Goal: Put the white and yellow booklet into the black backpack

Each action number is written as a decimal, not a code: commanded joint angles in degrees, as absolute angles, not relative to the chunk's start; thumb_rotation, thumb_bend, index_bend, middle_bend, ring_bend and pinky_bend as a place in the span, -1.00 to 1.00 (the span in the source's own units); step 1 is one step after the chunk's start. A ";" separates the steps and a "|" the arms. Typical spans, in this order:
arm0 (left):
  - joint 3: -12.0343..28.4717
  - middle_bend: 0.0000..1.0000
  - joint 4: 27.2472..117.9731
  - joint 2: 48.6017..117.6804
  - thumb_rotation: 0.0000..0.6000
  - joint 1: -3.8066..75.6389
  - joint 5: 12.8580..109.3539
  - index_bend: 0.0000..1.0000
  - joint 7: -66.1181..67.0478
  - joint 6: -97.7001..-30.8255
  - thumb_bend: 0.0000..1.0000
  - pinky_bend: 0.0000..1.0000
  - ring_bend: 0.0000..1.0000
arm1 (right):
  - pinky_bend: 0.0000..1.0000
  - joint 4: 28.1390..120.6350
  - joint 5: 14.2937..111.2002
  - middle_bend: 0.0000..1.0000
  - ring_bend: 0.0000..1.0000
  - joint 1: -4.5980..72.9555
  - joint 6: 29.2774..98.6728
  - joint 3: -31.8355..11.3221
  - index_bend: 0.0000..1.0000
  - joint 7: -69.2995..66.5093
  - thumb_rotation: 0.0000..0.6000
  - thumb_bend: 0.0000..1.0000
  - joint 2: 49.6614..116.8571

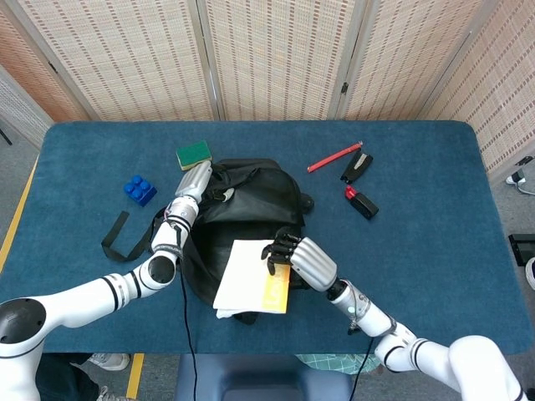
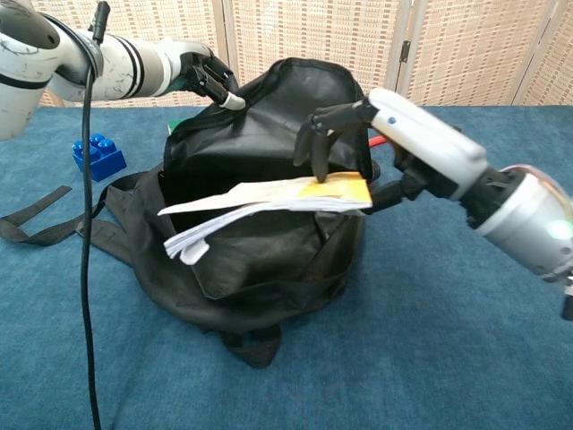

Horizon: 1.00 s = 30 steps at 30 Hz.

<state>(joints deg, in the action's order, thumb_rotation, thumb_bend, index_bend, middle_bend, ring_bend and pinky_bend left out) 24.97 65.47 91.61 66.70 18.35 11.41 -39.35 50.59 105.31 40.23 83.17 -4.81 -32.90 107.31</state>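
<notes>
The black backpack (image 1: 251,209) (image 2: 269,134) lies open in the middle of the table. My left hand (image 1: 194,180) (image 2: 204,73) grips its upper rim and holds the mouth up. My right hand (image 1: 303,259) (image 2: 394,130) holds the white and yellow booklet (image 1: 251,288) (image 2: 269,199) by its yellow end. The booklet hangs level over the bag's opening, its white pages drooping toward the left. In the head view it covers the lower part of the bag.
A blue block (image 1: 140,190) (image 2: 98,154) and a green sponge (image 1: 194,154) sit left of the bag. A red pen (image 1: 333,157) and two small black and red items (image 1: 359,185) lie at the right. A loose strap (image 1: 117,236) (image 2: 36,224) trails left.
</notes>
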 commanded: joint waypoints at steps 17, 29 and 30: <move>24.12 -0.16 67.16 90.47 1.00 67.25 15.52 0.39 12.66 -40.44 0.51 -0.82 -0.31 | -0.33 21.55 100.23 -0.09 -0.09 50.89 77.82 -6.10 0.61 -37.24 1.00 -0.06 124.29; 24.10 -0.17 68.41 89.47 1.00 66.61 15.95 0.39 11.97 -40.77 0.51 -0.83 -0.32 | -0.38 12.74 99.45 -0.09 -0.09 51.86 74.54 -2.95 0.61 -24.57 1.00 -0.06 126.50; 24.10 -0.17 68.46 89.40 1.00 66.55 16.00 0.39 11.90 -40.78 0.51 -0.83 -0.32 | -0.38 12.49 99.37 -0.09 -0.08 51.87 74.36 -2.78 0.61 -23.38 1.00 -0.05 126.61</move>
<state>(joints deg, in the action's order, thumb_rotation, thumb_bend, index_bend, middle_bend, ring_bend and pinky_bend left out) 24.10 68.46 89.40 66.55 16.00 11.90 -40.78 13.57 99.67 51.80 74.99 -3.48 -25.79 126.17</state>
